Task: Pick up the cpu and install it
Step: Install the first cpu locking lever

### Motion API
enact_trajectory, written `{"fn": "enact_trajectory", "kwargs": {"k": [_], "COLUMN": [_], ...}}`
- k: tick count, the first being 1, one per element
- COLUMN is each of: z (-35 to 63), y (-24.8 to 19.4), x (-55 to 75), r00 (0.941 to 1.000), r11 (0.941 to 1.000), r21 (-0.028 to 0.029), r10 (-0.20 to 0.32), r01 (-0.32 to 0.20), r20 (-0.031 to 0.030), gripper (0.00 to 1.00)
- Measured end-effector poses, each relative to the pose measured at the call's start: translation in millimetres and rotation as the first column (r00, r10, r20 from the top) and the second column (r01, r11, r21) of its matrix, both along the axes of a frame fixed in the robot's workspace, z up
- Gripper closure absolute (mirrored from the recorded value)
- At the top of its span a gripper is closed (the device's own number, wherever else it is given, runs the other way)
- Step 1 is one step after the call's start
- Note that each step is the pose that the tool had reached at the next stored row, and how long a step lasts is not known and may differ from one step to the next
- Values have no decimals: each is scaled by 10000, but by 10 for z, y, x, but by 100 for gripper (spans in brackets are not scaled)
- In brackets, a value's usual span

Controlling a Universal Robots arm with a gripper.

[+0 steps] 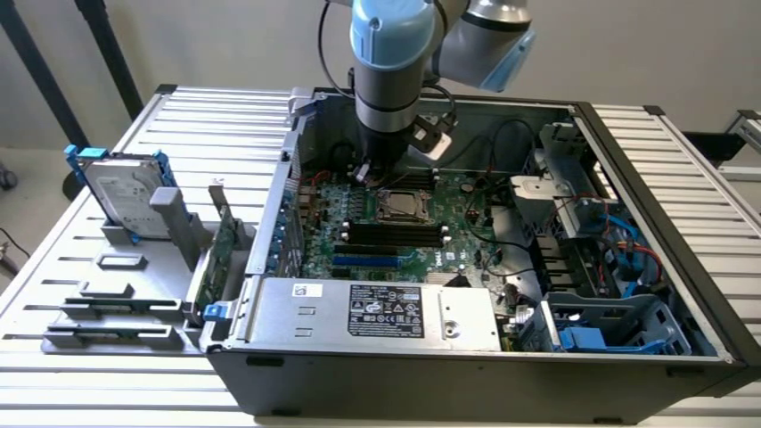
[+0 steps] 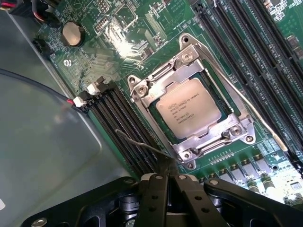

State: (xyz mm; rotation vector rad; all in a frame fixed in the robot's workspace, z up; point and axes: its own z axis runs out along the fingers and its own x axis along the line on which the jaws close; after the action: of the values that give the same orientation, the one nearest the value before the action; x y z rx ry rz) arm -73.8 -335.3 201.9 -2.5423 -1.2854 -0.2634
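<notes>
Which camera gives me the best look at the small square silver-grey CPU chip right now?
The wrist view. There the small square silver-grey cpu sits inside its metal socket frame, with its printed top unobstructed. The exterior view shows it as a small pale square on the green motherboard, just below the arm's end.

Cannot read the fine print on the cpu [image 2: 188, 108]. Lose most of the gripper [image 2: 166, 178] past the wrist view's edge. Cannot make out label text on the power supply [image 1: 380, 312]. Lose the arm [image 1: 390, 80] above the exterior view's upper edge.
</notes>
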Motion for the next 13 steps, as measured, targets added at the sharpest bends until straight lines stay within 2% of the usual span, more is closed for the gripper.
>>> {"fn": "enact_trajectory", "kwargs": {"k": [4, 13], "z": [-15, -14], "y": [17, 18], "x": [1, 0], "r00": [10000, 10000], "r11": [10000, 9999], "r21": [-5, -118], "r10": [1, 0], "r01": [-1, 0], "r20": [0, -2], "gripper": [89, 89]}}
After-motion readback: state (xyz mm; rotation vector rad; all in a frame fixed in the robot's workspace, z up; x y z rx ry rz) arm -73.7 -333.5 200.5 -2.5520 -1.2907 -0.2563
